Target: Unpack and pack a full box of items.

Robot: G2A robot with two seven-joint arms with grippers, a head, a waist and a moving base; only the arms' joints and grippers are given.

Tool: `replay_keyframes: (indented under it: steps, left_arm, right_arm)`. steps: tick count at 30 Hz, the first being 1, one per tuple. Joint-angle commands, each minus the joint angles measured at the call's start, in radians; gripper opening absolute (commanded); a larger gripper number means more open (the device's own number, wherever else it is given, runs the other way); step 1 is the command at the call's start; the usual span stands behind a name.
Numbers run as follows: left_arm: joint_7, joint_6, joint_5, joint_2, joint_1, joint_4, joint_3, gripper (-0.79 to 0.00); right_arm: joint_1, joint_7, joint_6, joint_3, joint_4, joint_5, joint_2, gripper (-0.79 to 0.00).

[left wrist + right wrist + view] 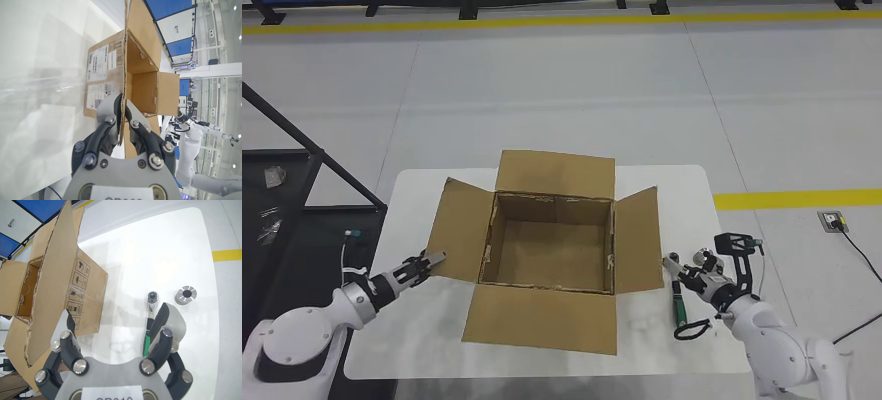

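An open cardboard box [547, 250] stands mid-table with its four flaps spread out; its bare floor shows. My left gripper [122, 107] is shut on the corrugated edge of the box's left flap [460, 225], and it sits at the flap's outer corner [432, 262]. My right gripper [116, 311] is open beside the box's right flap [54, 262], well above the table [682, 268]. A ratchet wrench [152, 298] with a green handle [679, 302] lies under its outer finger. A small metal socket [186, 294] stands just past the wrench.
The white table [542, 185] has rounded corners; bare strips run behind the box and on either side. The near flap [542, 318] reaches toward the front edge. A black rack [277, 195] stands on the floor at the left.
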Motion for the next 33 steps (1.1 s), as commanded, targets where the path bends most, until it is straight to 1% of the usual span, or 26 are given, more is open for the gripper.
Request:
replay_keyframes:
  steps: [1,4,10,13,16,21,24,29,30,31,32,33]
  left_arm:
    - [0.016,0.004,-0.005,0.000,0.004,-0.001,-0.003,-0.785]
    - [0.041,0.022,-0.010,0.000,0.010,0.001,-0.007,-0.785]
    - [0.038,0.037,-0.008,0.003,0.006,0.000,-0.001,-0.785]
    - [0.028,0.032,0.000,0.005,0.003,0.001,0.002,-0.785]
    - [0.017,0.029,0.003,0.007,-0.002,0.005,0.002,-0.785]
    - [-0.011,0.030,0.013,0.013,-0.019,0.020,-0.004,-0.785]
    - [-0.026,0.034,0.021,0.016,-0.036,0.029,-0.004,-0.785]
    - [-0.045,0.037,0.023,0.022,-0.062,0.049,-0.009,-0.785]
    - [-0.047,0.037,0.024,0.023,-0.066,0.054,-0.010,-0.730]
    - [-0.048,0.038,0.023,0.024,-0.069,0.057,-0.011,-0.459]
    - [-0.049,0.041,0.019,0.024,-0.071,0.059,-0.010,0.000]
    - [-0.050,0.042,0.017,0.025,-0.073,0.060,-0.010,0.000]
  right_arm:
    - [0.000,-0.002,0.004,-0.001,-0.001,0.003,0.002,0.000]
    - [-0.002,-0.007,0.008,0.000,-0.003,0.006,0.004,0.000]
    - [-0.005,0.012,0.016,0.000,-0.008,-0.007,0.010,0.000]
    - [-0.004,0.077,0.017,0.005,-0.018,-0.029,0.017,0.000]
    - [0.012,0.157,0.035,-0.005,-0.016,-0.085,0.023,0.000]
    - [0.088,0.326,0.064,-0.060,0.040,-0.176,0.031,0.000]
    - [0.146,0.392,0.098,-0.110,0.103,-0.236,0.031,0.000]
    - [0.250,0.427,0.162,-0.182,0.232,-0.288,0.025,0.000]
    - [0.267,0.426,0.166,-0.191,0.255,-0.282,0.023,0.000]
    - [0.283,0.426,0.165,-0.198,0.277,-0.277,0.022,0.000]
    - [0.297,0.432,0.162,-0.205,0.299,-0.275,0.021,0.000]
    - [0.312,0.439,0.162,-0.212,0.320,-0.283,0.021,0.000]
